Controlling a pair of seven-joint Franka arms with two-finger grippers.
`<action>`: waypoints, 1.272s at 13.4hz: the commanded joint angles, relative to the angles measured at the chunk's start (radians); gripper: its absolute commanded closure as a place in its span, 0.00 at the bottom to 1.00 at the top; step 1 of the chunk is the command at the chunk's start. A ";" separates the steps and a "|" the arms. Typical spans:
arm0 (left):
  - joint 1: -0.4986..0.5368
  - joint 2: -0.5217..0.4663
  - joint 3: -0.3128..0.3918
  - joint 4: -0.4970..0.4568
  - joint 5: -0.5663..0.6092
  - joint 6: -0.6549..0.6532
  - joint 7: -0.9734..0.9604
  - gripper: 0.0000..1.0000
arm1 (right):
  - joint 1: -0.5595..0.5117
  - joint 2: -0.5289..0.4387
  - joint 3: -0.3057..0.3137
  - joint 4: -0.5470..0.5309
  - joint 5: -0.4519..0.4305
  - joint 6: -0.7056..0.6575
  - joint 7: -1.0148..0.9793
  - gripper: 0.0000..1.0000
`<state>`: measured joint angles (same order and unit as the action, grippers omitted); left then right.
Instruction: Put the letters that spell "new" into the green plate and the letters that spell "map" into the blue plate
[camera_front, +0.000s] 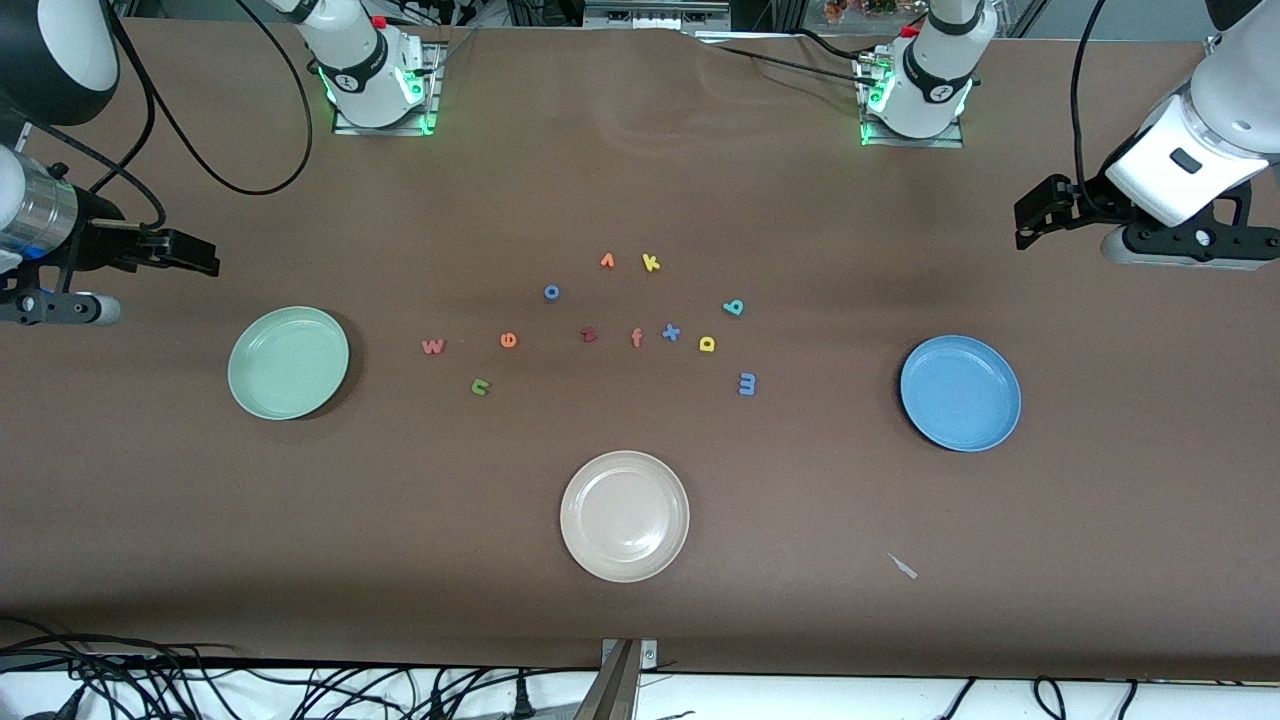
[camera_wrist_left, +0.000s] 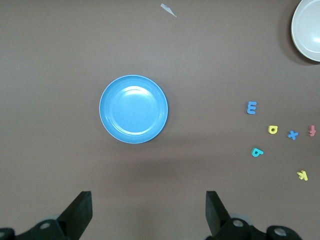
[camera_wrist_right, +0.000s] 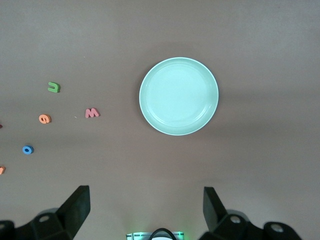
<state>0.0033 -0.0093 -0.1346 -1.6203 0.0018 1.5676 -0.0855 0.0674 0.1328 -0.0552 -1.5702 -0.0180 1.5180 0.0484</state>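
Left gripper (camera_wrist_left: 147, 215): hanging wide open, holding nothing, waiting high over the table's left-arm end, just off the blue plate (camera_front: 960, 393).
Right gripper (camera_wrist_right: 145, 215): likewise spread open and empty, hovering over the right-arm end, close to the green plate (camera_front: 288, 362).
Risk, wrong pick: lying tightly among decoys. x (camera_front: 671, 333) and f (camera_front: 637, 338) sitting just beside a (camera_front: 707, 344); z (camera_front: 589, 334) close to e (camera_front: 508, 340); k (camera_front: 651, 263) sharing a's yellow. Grabbing a neighbour or nudging one while closing.
Risk, grip: being tiny and flat, likely slipping from fingers or getting pushed along the table.
Risk, wrong plate: cream plate (camera_front: 625, 516) lying between both grippers, nearer the camera; dropping there by mistake.
New letters: w (camera_front: 432, 346), e and n (camera_front: 481, 386), pinkish-red, orange, green; lying toward the right gripper's side, w closest to the green plate, all well apart from the gripper.
Map letters: m (camera_front: 747, 384), a, p (camera_front: 733, 307), blue, yellow, teal; lying toward the left gripper's side, m closest to the blue plate.
Plates: both empty, round, shallow-rimmed.
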 joint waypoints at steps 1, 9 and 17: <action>-0.005 0.005 0.003 0.019 -0.011 -0.015 -0.006 0.00 | -0.001 -0.006 -0.003 0.002 0.015 -0.004 -0.019 0.00; -0.005 0.005 0.003 0.019 -0.011 -0.015 -0.006 0.00 | 0.000 -0.002 -0.003 0.001 0.015 0.007 -0.019 0.00; -0.003 0.005 0.003 0.019 -0.011 -0.015 -0.006 0.00 | 0.003 0.017 0.000 -0.002 0.015 0.021 -0.018 0.00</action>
<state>0.0033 -0.0092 -0.1343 -1.6203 0.0018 1.5676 -0.0856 0.0693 0.1491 -0.0532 -1.5703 -0.0174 1.5334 0.0425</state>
